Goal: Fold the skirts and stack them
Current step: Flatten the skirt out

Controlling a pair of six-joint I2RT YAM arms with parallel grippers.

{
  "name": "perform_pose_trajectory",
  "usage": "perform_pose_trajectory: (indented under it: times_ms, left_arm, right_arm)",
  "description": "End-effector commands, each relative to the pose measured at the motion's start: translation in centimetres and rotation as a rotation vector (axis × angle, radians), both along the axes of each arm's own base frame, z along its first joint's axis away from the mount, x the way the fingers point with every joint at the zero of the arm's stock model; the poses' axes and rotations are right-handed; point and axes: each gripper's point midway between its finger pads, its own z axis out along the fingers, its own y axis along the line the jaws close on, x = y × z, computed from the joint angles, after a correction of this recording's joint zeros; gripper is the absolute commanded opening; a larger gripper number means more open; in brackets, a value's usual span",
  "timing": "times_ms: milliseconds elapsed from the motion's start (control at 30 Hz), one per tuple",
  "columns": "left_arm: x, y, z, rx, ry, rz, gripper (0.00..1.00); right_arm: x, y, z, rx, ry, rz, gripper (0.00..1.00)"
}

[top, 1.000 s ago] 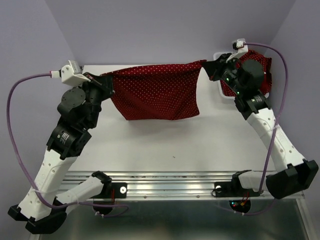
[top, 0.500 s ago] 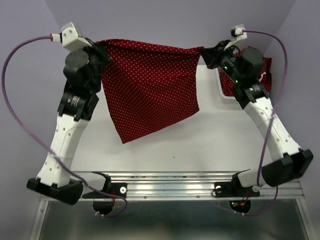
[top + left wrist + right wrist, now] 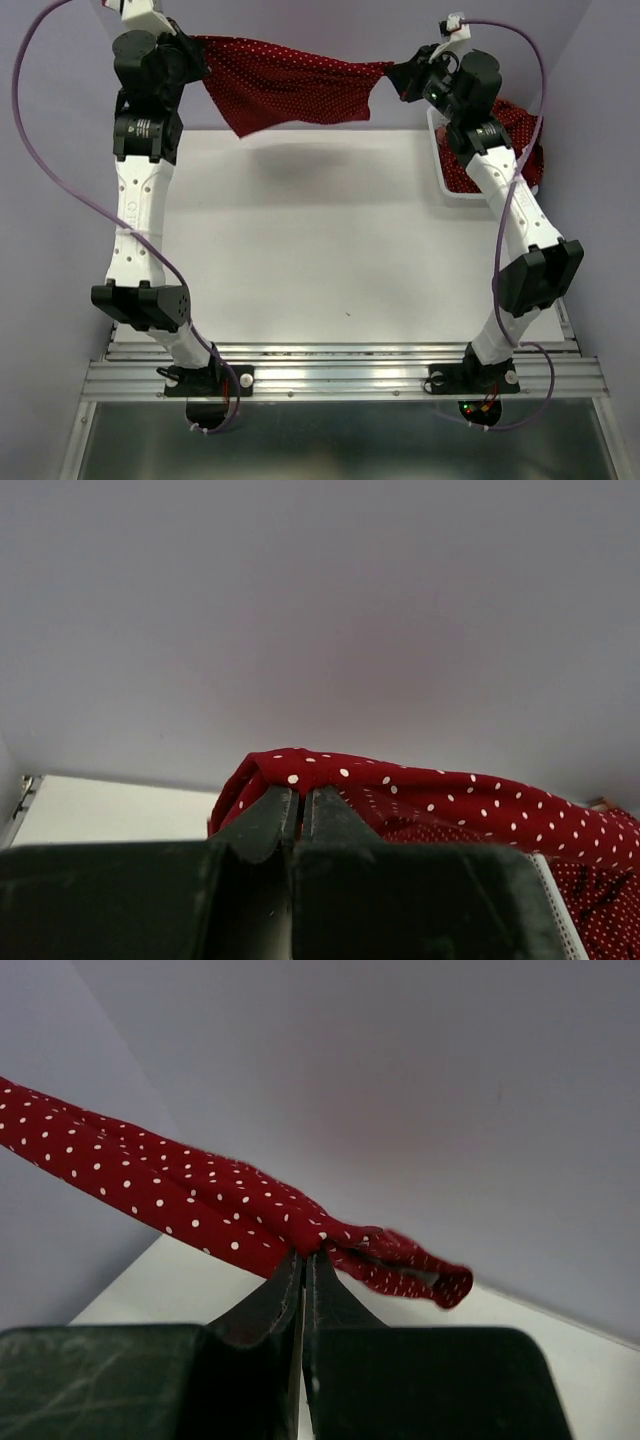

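Up they go! Both arms, already high over the table (image 3: 320,240), have risen a little further in a single second, and the polka-dot skirt (image 3: 290,85) has come up with them. A second ago it hung in the air over the far part of the table. Half a second ago it hung as a broad sheet. Now it is strung high between the two grippers, clear of the surface, with its loose edge swept toward the back wall.

The left gripper (image 3: 300,802) is pinched tight on one top corner, red dotted cloth bunching just beyond its fingertips. The right gripper (image 3: 303,1260) is clamped just as hard on the other corner, the fabric running off to its left as a gathered band.

The second dotted skirt (image 3: 522,135) waits in the basket (image 3: 441,185), below and behind the right gripper.

What it means: this looks like the wind-up to a lay-down, the garment lifted and pulled taut so it can be spread flat on the table beneath the grippers. No fold is made yet, and nothing is stacked.
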Motion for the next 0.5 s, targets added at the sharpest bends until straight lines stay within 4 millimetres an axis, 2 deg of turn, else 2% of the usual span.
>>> perform_pose_trajectory:
  times_ms: [0, 67, 100, 133, 167, 200, 233, 267, 300, 367, 400, 467]
  left_arm:
    - [-3.5, 1.0, 3.6, 0.066, -0.148, -0.013, 0.0]
    - [-3.2, 0.8, 0.8, 0.065, -0.115, -0.029, 0.0]
    - [-4.3, 0.6, -0.2, 0.059, -0.111, -0.042, 0.0]
    - [-3.5, 0.3, -6.5, 0.052, 0.008, -0.056, 0.0]
    - [-3.6, 0.0, -7.8, 0.008, 0.001, -0.065, 0.0]
    - [-3.9, -0.3, -10.2, -0.018, 0.035, -0.08, 0.0]
    - [-4.9, -0.5, -15.7, -0.048, 0.131, -0.085, 0.0]
    - [-5.4, -0.8, -18.1, -0.083, 0.168, -0.095, 0.0]
    - [-6.6, -1.6, -22.4, -0.142, 0.24, -0.127, 0.0]
    - [-8.1, -2.1, -26.7, -0.187, 0.341, -0.143, 0.0]
    - [-10.0, -2.2, -30.9, -0.23, 0.461, -0.124, 0.0]
    - [-12.3, -2.0, -34.9, -0.271, 0.575, -0.089, 0.0]
  right_arm:
    - [-1.2, -2.3, 0.2, -0.017, -0.036, -0.06, 0.01]
    - [-1.4, -2.7, -3.8, -0.019, 0.058, -0.081, 0.01]
    - [-1.9, -2.5, -5.9, -0.028, 0.103, -0.061, 0.02]
    - [-2.4, -2.4, -8.1, -0.027, 0.152, -0.051, 0.02]
    - [-3.5, -2.3, -12.8, -0.036, 0.249, -0.036, 0.02]
    - [-4.3, -2.0, -15.2, -0.019, 0.311, -0.016, 0.02]
    - [-5.2, -1.7, -17.7, -0.016, 0.371, 0.008, 0.02]
    - [-6.0, -1.6, -20.0, -0.009, 0.432, 0.019, 0.02]
    - [-7.5, -1.5, -24.0, -0.006, 0.54, 0.03, 0.02]
    - [-9.7, -1.5, -28.0, -0.019, 0.677, 0.052, 0.02]
    - [-11.3, -1.6, -30.6, -0.031, 0.764, 0.058, 0.02]
    - [-13.6, -2.0, -33.4, -0.055, 0.877, 0.064, 0.06]
